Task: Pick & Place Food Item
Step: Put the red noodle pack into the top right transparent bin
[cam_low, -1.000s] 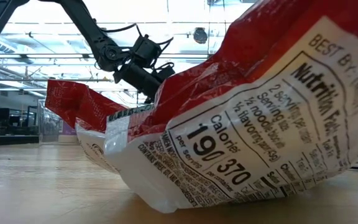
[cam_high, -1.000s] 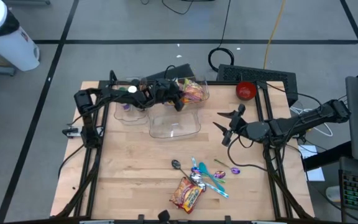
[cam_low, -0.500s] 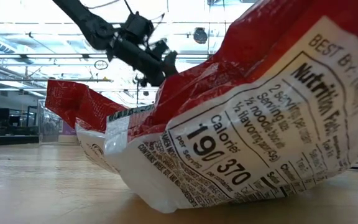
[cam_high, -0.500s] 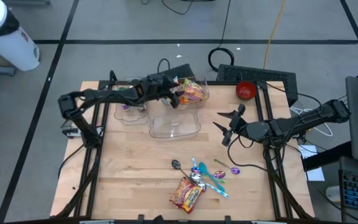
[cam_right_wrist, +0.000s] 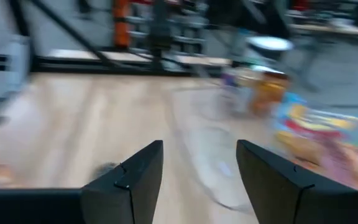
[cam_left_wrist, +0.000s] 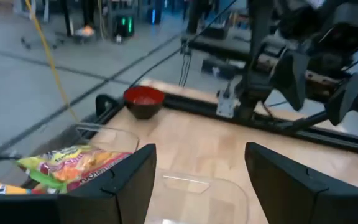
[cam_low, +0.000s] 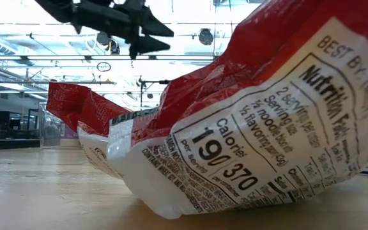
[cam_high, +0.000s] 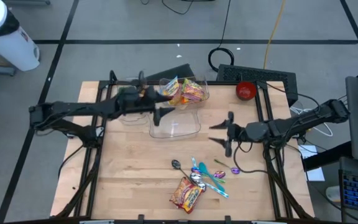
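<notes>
Placed: snack packets (cam_high: 185, 90) lie in far clear container (cam_high: 199, 93) | Left gripper (cam_high: 165, 114) over near container (cam_high: 176, 127) — fingers apart, empty | Right gripper (cam_high: 221, 132) mid-desk (cam_high: 129, 180), fingers apart, empty | Outstanding: red noodle packet (cam_high: 186, 193) at desk's front edge — judged roughly half done.

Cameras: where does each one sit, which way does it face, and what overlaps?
High: overhead, straight down on the table; both arms show.
Low: at tabletop height, level across, mostly filled by the noodle packet; an arm overhead.
Left wrist: past the open left gripper toward the red bowl.
Right wrist: past the open right gripper toward clear containers.
Shared: high and left wrist both show the snack bags.
</notes>
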